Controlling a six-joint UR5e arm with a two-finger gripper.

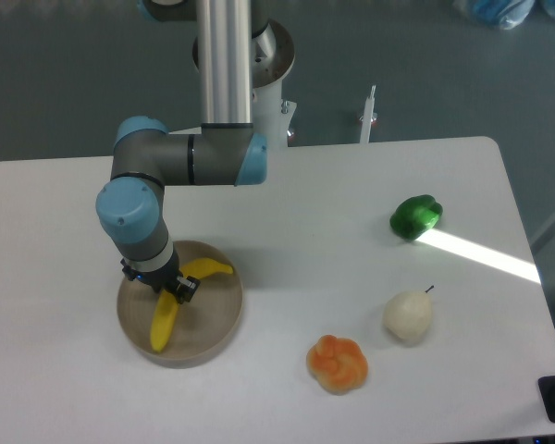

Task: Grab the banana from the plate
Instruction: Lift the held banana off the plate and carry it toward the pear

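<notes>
Fruit sits nearest the camera: one lumpy orange fruit [338, 363] lies to the right of the plate [213, 335], at the front of the white table [287, 213], and one pale pear [408, 315] with a short dark stem rests just beyond it, farther right. The single round tan plate lies on the table's left part, and one yellow banana [174, 302] lies across it, its lower end pointing toward the plate's front rim and its upper end curving right toward the far rim. The gripper [170, 288] is down over the banana's middle, its dark fingers close against the fruit, but the wrist above hides them from this angle, so I cannot tell how far apart they stand or whether they grip the banana. The grey-and-blue arm [180, 166] rises from there, covering the plate's far-left edge and part of the banana. Farther back and well to the right of the plate, one green pepper [415, 216] sits beside a bright strip of light on the table. Beyond the plate, at the table's rear edge, stands the arm's base column [227, 55], with one thin white upright object [368, 115] to its right.
</notes>
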